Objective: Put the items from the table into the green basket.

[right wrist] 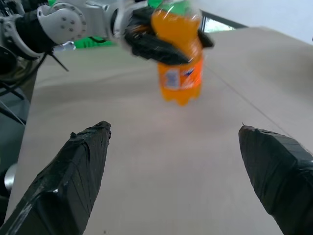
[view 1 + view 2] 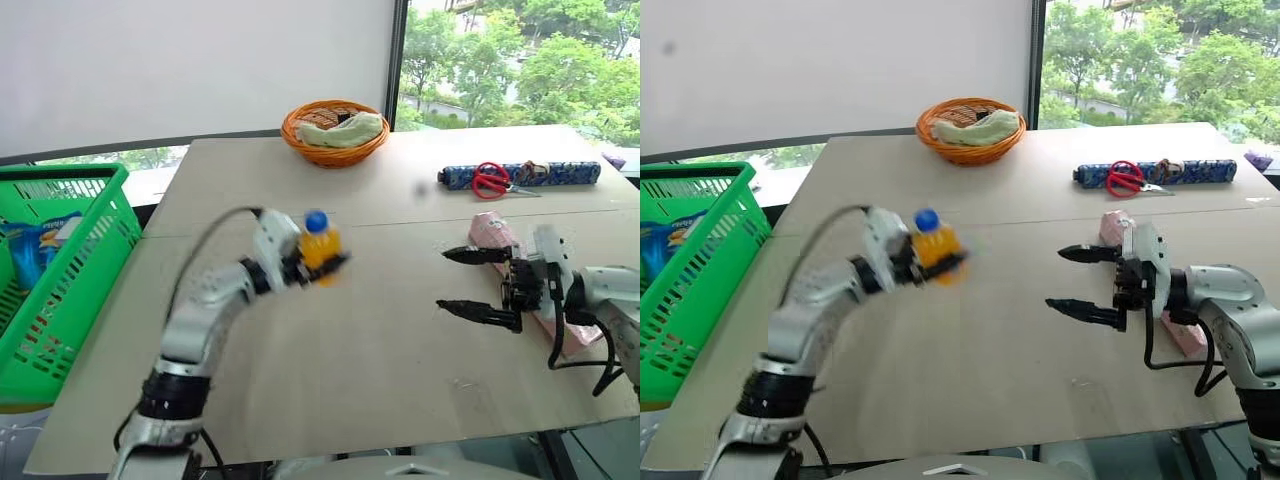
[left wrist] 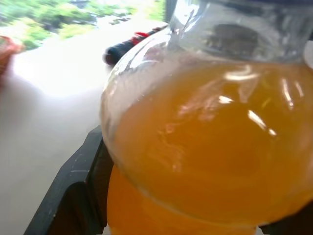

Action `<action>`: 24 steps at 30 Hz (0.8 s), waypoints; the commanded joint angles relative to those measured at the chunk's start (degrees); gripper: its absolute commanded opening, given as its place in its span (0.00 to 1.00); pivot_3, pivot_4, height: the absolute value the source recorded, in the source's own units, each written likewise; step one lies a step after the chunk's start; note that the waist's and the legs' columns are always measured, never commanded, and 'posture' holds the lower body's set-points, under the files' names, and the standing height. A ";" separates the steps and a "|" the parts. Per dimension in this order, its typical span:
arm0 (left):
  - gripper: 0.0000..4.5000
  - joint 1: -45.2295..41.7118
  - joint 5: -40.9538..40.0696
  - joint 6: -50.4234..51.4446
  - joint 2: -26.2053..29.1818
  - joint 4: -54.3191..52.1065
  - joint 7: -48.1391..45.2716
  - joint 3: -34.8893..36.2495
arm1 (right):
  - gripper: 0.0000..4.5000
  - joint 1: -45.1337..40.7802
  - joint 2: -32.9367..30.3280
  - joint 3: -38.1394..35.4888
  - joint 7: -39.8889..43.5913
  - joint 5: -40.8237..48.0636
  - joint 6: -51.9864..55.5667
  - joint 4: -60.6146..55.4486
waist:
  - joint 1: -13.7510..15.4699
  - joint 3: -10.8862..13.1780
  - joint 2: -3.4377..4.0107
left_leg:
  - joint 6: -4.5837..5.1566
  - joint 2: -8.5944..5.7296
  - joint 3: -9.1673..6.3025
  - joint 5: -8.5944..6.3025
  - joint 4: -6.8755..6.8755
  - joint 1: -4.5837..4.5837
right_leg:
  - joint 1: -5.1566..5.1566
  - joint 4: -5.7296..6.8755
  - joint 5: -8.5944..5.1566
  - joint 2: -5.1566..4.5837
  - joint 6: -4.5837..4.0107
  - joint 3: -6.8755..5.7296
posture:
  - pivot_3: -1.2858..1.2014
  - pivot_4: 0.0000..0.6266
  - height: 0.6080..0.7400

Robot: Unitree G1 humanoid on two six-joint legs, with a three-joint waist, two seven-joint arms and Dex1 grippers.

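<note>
Our left fingers pinch the orange-drink bottle (blue cap up) above the desk; our right fingers stand spread, empty. The scissors lie beyond, the green basket far left.

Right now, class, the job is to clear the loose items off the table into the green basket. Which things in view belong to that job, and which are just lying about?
Part of the job:
- bottle, held up in the left pincer
- scissors
- green basket
- table

Just lying about:
- wicker basket with a cloth
- patterned blue roll
- pink packet
</note>
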 commanded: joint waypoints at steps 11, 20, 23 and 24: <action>0.65 -1.84 17.54 6.75 35.76 18.32 10.73 23.32 | 1.00 -20.25 10.23 2.16 -13.62 11.14 11.65 -3.22 | 0.53 0.01 -0.20 | -0.40 0.01 -0.01 0.08 -0.21 -0.84 | -1.03 0.07 0.06 0.18 -0.14 0.16 | 0.55 0.00 0.98; 0.76 7.87 23.03 1.48 37.32 27.59 13.64 26.35 | 1.00 -19.93 10.68 3.78 -11.60 9.02 9.99 -1.99 | 3.23 -0.29 -0.72 | -0.38 0.00 -0.01 0.04 -0.17 -1.00 | -1.19 0.06 0.12 0.12 -0.21 0.08 | 0.56 0.00 0.98; 0.99 6.60 23.05 2.28 36.41 27.91 14.71 25.87 | 1.00 -19.22 10.52 3.66 -11.53 8.75 9.48 -2.04 | 4.22 -0.45 -0.96 | -0.52 0.03 -0.09 -0.15 -0.13 -0.97 | -1.12 0.09 0.21 0.12 -0.34 -0.04 | 0.56 0.00 0.98; 0.99 6.13 23.66 1.95 36.33 28.48 15.83 25.61 | 1.00 -18.96 10.44 3.54 -11.59 8.72 9.38 -2.12 | 4.46 -0.47 -1.00 | -0.53 0.03 -0.09 -0.15 -0.12 -0.93 | -1.07 0.10 0.21 0.12 -0.34 -0.05 | 0.56 0.00 0.98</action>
